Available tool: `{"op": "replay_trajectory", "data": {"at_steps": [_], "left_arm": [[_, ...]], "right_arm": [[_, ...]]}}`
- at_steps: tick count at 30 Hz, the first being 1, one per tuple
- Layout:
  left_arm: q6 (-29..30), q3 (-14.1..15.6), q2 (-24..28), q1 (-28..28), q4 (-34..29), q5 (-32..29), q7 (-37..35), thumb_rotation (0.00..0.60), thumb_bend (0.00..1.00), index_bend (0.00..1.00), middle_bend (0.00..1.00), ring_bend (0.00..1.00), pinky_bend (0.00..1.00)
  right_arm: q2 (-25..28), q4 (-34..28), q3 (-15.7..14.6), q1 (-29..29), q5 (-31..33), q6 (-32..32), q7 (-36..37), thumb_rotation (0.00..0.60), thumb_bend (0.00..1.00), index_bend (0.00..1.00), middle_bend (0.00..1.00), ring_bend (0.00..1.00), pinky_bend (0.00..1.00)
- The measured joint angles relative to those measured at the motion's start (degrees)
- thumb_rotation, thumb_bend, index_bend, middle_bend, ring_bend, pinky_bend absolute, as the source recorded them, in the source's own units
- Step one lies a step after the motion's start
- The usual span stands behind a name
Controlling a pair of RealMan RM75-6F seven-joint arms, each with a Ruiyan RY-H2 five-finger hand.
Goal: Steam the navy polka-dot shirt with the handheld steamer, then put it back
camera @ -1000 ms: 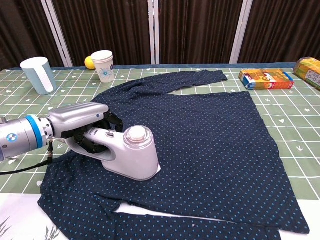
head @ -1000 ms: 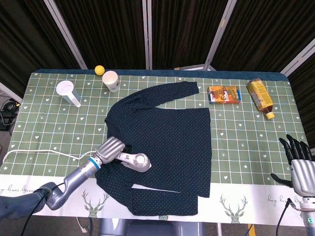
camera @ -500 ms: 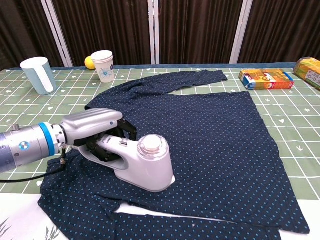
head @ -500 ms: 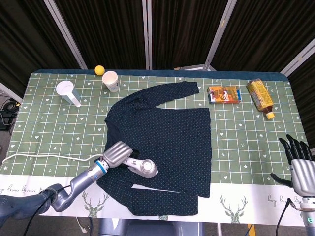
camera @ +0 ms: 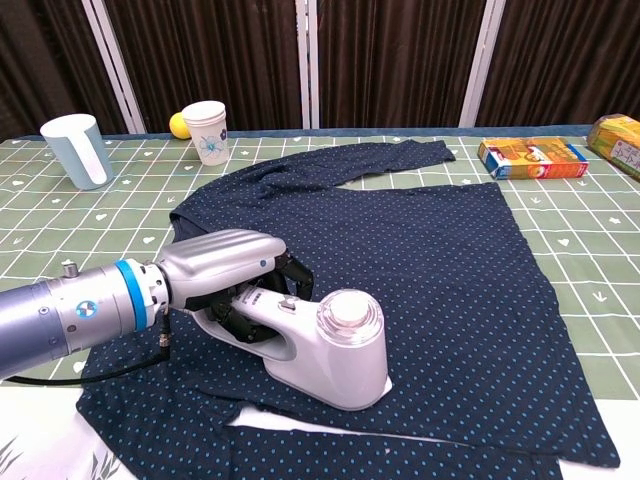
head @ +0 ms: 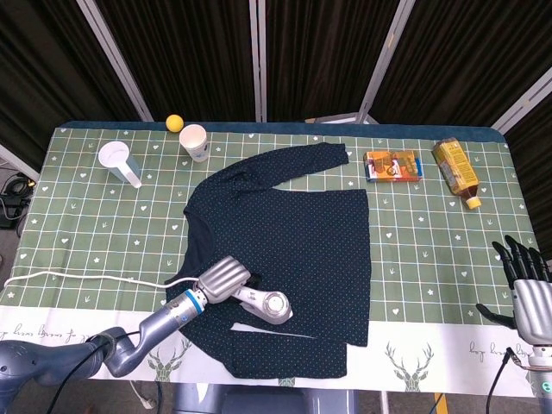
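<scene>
The navy polka-dot shirt (head: 293,233) (camera: 420,250) lies spread flat across the middle of the table. My left hand (head: 222,279) (camera: 225,270) grips the handle of the white handheld steamer (head: 267,304) (camera: 325,345), whose flat face rests on the shirt's lower left part. Its white cord (head: 78,273) trails off to the table's left edge. My right hand (head: 523,285) hangs past the table's right front corner with its fingers spread and nothing in it; the chest view does not show it.
At the back left stand a pale blue pitcher (head: 118,161) (camera: 76,150), a paper cup (head: 194,141) (camera: 207,131) and a yellow ball (head: 174,122) (camera: 179,124). An orange box (head: 393,165) (camera: 532,157) and a yellow-labelled bottle (head: 455,171) (camera: 620,140) lie at the back right.
My left hand has slid the steamer across the shirt toward the front and right, from nearer the collar to near the front sleeve. The right hand has barely moved.
</scene>
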Motion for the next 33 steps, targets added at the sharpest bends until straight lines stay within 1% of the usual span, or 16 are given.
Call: {"op": "replay_trajectory", "data": {"at_steps": [14,33], "left_arm": [[0.5,0.4,2.4,0.7,0.6,-0.4,-0.4,0.600,0.66,1.00,0.85,0.76,1.00],[2.4,1.4,5.5,2.4,4.1,-0.2,-3.8,0.600,0.66,1.00,0.85,0.76,1.00]], "right_arm": [[-0.1,-0.2,-0.1,0.1,-0.1,-0.1,-0.5,0.600,0.00,0.00,0.00,0.00,0.00],[-0.3,-0.3,-0.2,0.1,-0.2,-0.1,-1.3,0.600,0.00,0.00,0.00,0.00,0.00]]}}
